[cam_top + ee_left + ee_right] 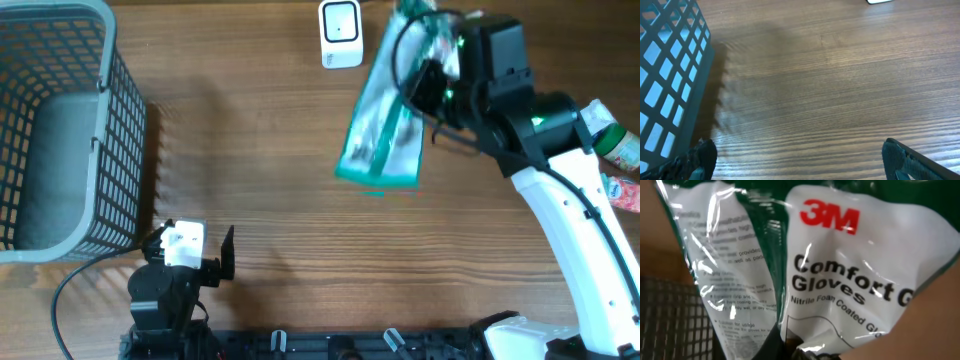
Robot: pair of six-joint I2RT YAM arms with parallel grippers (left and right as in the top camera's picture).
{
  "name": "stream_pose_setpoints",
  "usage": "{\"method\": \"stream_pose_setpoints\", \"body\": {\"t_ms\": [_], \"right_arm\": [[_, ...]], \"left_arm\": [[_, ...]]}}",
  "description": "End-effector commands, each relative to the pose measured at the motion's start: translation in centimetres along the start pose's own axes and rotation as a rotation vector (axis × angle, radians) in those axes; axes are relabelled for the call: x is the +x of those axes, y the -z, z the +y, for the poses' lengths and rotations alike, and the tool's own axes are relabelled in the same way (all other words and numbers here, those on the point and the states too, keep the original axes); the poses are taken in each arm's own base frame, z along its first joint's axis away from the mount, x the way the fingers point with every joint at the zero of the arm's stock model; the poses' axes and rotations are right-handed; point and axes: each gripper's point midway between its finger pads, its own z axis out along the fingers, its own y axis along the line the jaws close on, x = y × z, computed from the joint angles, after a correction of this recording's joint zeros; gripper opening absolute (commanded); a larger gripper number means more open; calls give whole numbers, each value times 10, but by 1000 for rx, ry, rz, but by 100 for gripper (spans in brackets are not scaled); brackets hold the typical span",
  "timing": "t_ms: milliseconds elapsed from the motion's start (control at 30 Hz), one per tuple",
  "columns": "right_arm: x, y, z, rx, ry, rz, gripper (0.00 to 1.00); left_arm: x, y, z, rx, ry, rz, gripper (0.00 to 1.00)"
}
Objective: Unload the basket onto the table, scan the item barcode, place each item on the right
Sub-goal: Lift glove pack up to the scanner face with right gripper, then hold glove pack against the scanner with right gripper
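Note:
The item is a clear and green plastic pack of 3M Comfort Gloves (380, 130). It hangs in the air at the back of the table, just right of the white scanner (341, 33). My right gripper (430, 48) is shut on the pack. In the right wrist view the pack (840, 265) fills the frame with its printed front toward the camera, and only a dark fingertip (807, 355) shows at the bottom. No barcode is visible. My left gripper (190, 252) rests at the front left, open and empty (799, 157).
A grey mesh basket (125, 150) stands at the far left, close to my left gripper (670, 75). A few small packaged items (618, 145) lie at the right edge behind the right arm. Bare wood lies between the arms.

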Motion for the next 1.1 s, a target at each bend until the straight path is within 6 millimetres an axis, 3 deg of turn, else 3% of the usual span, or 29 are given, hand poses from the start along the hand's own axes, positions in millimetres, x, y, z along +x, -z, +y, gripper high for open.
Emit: {"method": "stream_pose_setpoints", "body": {"t_ms": [0, 167, 333, 467, 533, 667, 800, 1067], "right_arm": [[-40, 5, 6, 26, 241, -175, 5], [-94, -10, -13, 198, 179, -423, 5], [-113, -40, -16, 398, 302, -564, 5], [-127, -26, -22, 681, 159, -848, 5], [-125, -30, -14, 700, 114, -920, 5], [-116, -64, 4, 652, 161, -938, 5], [-114, -89, 10, 639, 189, -995, 5], [-105, -142, 36, 521, 459, -1078, 5]], "left_arm": [[-1, 0, -2, 8, -13, -8, 100], [-1, 0, -2, 8, -13, -8, 100], [-1, 0, -2, 8, -13, -8, 100], [-1, 0, -2, 8, -13, -8, 100], [-1, 0, -2, 8, -13, -8, 100], [-1, 0, -2, 8, -13, -8, 100], [-1, 0, -2, 8, -13, -8, 100], [-1, 0, -2, 8, -13, -8, 100]]}}
